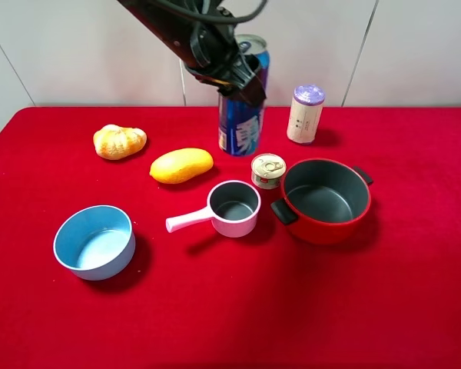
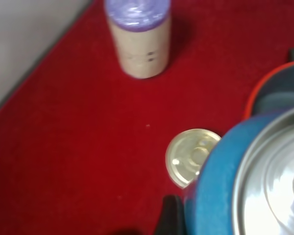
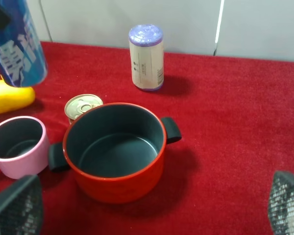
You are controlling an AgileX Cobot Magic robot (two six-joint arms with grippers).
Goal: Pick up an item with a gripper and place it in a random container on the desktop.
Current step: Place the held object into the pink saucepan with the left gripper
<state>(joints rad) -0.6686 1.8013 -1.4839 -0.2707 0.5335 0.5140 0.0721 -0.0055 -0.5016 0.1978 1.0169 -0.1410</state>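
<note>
Left hand (image 1: 234,73): clamped across the upper part of the tall slim blue drink can with a silver top (image 1: 240,127). One black finger (image 2: 171,215) lies flat against the blue wall, just under the shoulder.

Right hand (image 3: 149,208): mesh-padded fingers wide apart, holding nothing, well above the red-cloth tabletop (image 1: 369,307).

Position: the can is held above the back of the tabletop, leaning slightly. It is behind the small pale pink saucepan with a long handle (image 1: 238,228) and the short gold-lidded tin (image 1: 268,170). Its base is clear of the cloth.

Handling (my estimate):
- The wall is thin, smooth metal, so it is likely slippery and easy to dent under a hard squeeze.
- The silver top is too blurred to show whether it is sealed, so I cannot say if the can is full or empty.
- Being tall and narrow, it should tip readily.
- A hold nearer mid-body would swing less than this high one.
- The saucepan is shallow, so the can would stand well above its rim.

Writing: the can has white and pale blue marks on blue, not legible. The cream cylinder with a purple cap (image 3: 146,58) carries small dark print, also unreadable.
</note>
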